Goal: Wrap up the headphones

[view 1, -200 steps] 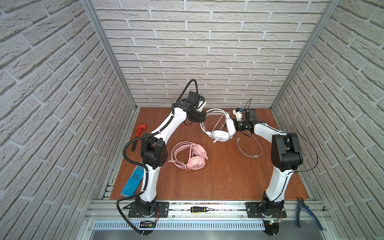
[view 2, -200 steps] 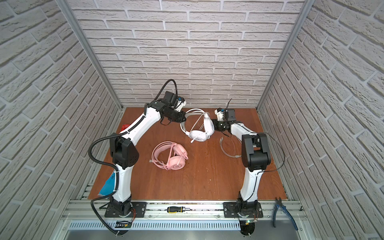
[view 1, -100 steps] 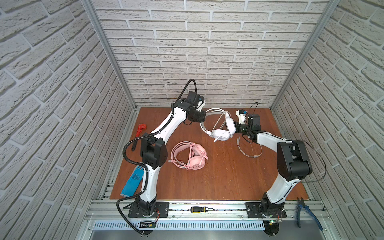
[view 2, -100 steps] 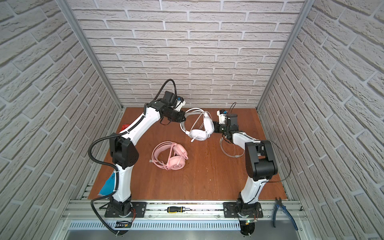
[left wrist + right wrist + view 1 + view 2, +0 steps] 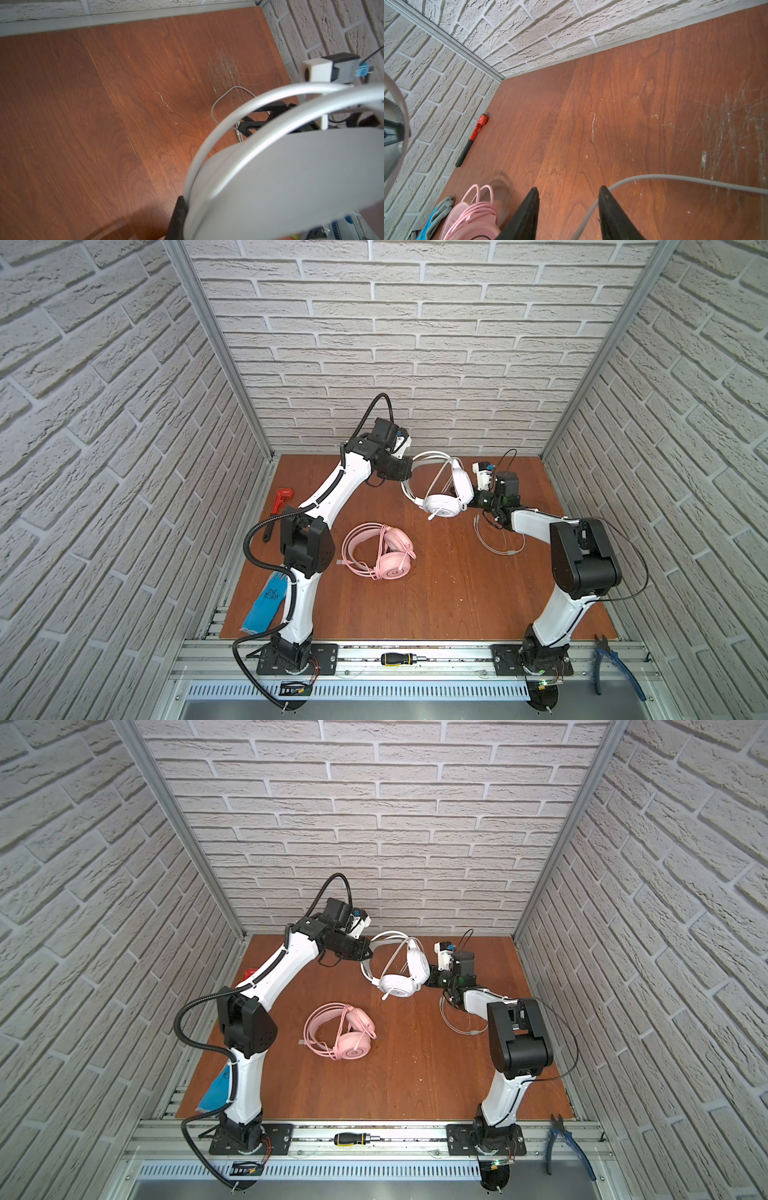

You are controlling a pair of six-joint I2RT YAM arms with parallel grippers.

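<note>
While clamping the headband of the white headphones (image 5: 444,504) in the left gripper (image 5: 408,472), holding them up over the table (image 5: 436,605) at the back. Holding the right gripper (image 5: 568,190) half spread around the loose white cable (image 5: 664,175), not pinching it; leaving the pink headphones (image 5: 392,568) lying mid-table.

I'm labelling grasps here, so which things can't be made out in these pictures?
Fingertips of the left tool: left wrist view, hidden by the blurred band of the white headphones.
Whether the cable touches the right tool: right wrist view, cut off at the frame edge.
Most of the pink headphones: same view, cut off by the edge.
</note>
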